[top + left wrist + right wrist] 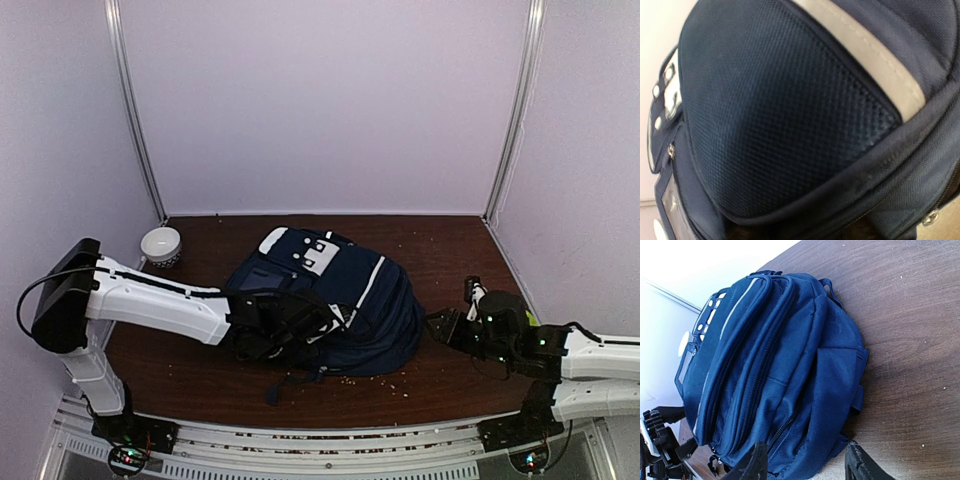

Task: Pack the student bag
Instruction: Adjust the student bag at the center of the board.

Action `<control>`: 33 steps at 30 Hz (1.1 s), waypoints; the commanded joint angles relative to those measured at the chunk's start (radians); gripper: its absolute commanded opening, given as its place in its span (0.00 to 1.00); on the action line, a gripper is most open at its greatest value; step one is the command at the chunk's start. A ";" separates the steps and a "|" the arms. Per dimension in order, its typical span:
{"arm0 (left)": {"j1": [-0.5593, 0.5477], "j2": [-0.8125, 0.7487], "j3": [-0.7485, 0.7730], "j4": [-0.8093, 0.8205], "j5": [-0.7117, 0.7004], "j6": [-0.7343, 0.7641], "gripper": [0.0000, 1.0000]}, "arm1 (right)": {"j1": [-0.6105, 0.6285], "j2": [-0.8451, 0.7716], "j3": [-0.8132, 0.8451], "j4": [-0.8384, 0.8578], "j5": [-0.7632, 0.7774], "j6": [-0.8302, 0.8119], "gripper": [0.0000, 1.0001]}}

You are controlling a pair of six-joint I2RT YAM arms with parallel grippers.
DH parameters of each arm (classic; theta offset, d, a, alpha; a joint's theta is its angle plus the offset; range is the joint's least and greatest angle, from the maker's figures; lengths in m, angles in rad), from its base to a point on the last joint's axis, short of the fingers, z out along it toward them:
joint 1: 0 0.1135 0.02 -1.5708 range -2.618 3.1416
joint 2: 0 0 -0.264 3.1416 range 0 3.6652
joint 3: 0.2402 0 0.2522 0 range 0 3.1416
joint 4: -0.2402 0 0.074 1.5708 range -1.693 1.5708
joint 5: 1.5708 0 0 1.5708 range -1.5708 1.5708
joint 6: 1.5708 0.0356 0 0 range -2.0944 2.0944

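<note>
A navy backpack [350, 295] lies on the dark table [445, 245], left claw [312, 322] against its near side, right claw [440, 326] just beside its right edge, white bowl [161, 245] back-left.

Dark wood table [440, 250] — pale lilac walls [320, 100], metal corner strips [135, 110], even light.
</note>
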 commanded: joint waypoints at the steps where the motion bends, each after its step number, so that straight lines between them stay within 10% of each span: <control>1: 0.004 -0.004 0.036 0.048 -0.019 0.017 0.36 | 0.009 -0.033 0.033 -0.023 -0.004 -0.043 0.53; 5: 0.007 -0.073 0.038 0.049 -0.014 -0.020 0.00 | 0.026 -0.062 0.049 -0.026 0.011 -0.097 0.52; 13: 0.013 -0.182 0.034 0.100 0.041 -0.170 0.00 | 0.125 -0.034 0.105 0.026 0.089 -0.223 0.52; 33: 0.025 -0.263 -0.146 0.079 -0.070 -0.798 0.00 | -0.119 0.247 -0.030 0.184 -0.015 0.190 0.60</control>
